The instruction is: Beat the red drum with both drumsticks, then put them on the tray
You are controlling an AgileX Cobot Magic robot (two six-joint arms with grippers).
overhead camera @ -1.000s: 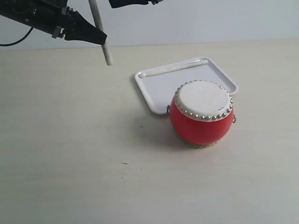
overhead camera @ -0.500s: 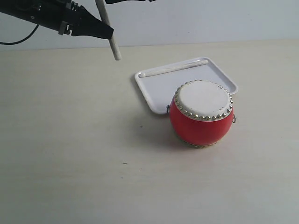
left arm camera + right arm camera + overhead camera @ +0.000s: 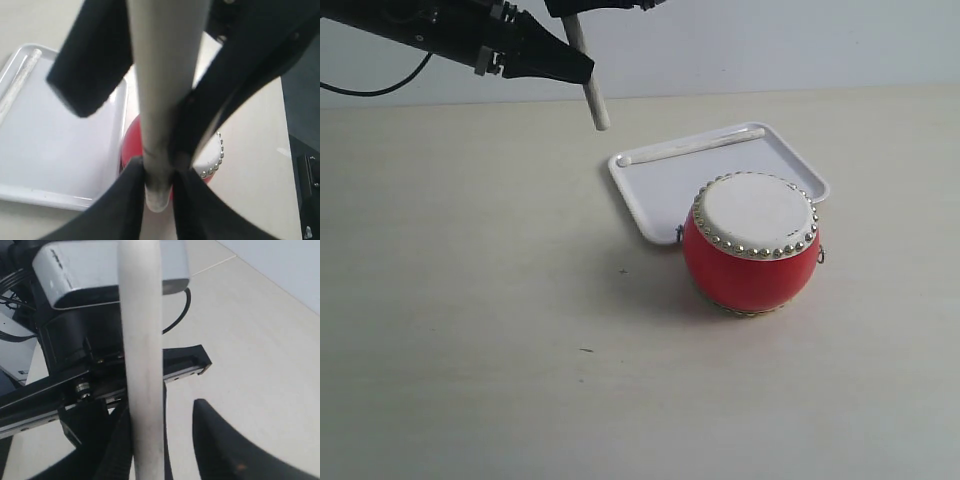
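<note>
The red drum [image 3: 752, 245] stands upright on the table, touching the white tray's [image 3: 655, 195] near edge. One drumstick [image 3: 692, 146] lies along the tray's far rim. My left gripper [image 3: 580, 72] hangs above the table left of the tray, shut on the other drumstick [image 3: 590, 95], which points down at a slant. In the left wrist view that gripper [image 3: 159, 172] clamps the stick [image 3: 165, 75] over the drum [image 3: 129, 150] and tray [image 3: 55, 150]. My right gripper [image 3: 167, 407] is open astride the same stick's [image 3: 142, 365] upper part, with a gap on one side.
A bare beige tabletop [image 3: 500, 330] lies left of and in front of the drum. A pale wall [image 3: 800, 45] runs behind the table. The left arm [image 3: 410, 25] and its black cable [image 3: 380, 88] reach in from the upper left.
The left arm has carried its drumstick to the right, toward the tray's left corner. The drum, the tray and the stick on it have not moved.
</note>
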